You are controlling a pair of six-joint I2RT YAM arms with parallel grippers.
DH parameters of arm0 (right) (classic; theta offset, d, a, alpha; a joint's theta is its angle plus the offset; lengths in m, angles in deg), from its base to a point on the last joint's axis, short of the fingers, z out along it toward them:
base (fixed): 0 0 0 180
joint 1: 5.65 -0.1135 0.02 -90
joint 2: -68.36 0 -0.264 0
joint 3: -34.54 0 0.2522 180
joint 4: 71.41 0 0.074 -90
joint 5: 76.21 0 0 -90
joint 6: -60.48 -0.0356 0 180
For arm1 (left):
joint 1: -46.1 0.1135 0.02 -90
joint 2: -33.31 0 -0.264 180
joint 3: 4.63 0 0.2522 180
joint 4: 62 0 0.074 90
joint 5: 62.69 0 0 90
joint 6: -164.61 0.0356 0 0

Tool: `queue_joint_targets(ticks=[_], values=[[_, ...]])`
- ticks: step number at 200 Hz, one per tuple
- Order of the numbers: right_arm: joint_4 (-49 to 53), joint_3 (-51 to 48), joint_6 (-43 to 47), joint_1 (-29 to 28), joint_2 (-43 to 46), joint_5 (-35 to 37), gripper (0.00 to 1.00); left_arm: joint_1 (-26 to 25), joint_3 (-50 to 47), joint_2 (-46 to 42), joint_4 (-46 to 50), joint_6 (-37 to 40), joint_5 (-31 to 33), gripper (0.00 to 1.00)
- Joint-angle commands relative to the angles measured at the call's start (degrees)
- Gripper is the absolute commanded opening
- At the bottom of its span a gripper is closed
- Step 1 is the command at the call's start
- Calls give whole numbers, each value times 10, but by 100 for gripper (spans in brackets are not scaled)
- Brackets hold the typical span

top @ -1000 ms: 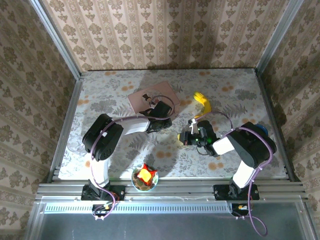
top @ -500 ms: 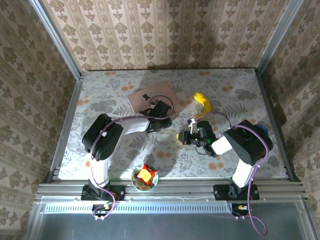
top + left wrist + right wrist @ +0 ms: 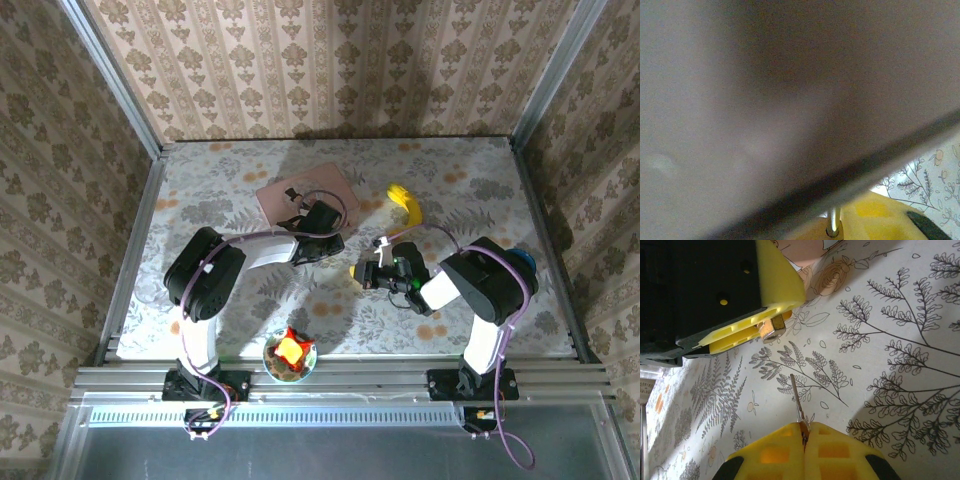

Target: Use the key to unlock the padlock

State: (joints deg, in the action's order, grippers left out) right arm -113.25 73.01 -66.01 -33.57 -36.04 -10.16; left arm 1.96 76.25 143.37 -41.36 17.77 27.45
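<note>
My left gripper (image 3: 330, 240) reaches across the table by the pink box (image 3: 300, 192) and is shut on the padlock (image 3: 772, 328). The small brass body sits pinched between its yellow fingers (image 3: 747, 327). In the left wrist view the silvery shackle (image 3: 834, 220) rises from the brass body beside a yellow finger (image 3: 880, 220). My right gripper (image 3: 804, 427) is shut on the key (image 3: 796, 395). The thin blade sticks out toward the padlock, a short gap away and low over the table. From above, the right gripper (image 3: 364, 272) sits just right of the left one.
The pink box (image 3: 765, 100) looms blurred right in front of the left wrist camera. A yellow banana (image 3: 405, 205) lies behind the right gripper. A bowl (image 3: 272, 362) holding a red and yellow thing stands at the near edge between the arm bases. Patterned walls close in the table.
My right gripper has crept a little to the left, toward the left gripper, still holding the key. The left arm has stayed put.
</note>
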Motion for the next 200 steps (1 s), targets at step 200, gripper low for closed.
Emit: queue_joint_targets(ticks=[200], values=[[37, 37, -24, -51, -27, 36, 0, 3, -10, -21, -27, -9, -17, 0]])
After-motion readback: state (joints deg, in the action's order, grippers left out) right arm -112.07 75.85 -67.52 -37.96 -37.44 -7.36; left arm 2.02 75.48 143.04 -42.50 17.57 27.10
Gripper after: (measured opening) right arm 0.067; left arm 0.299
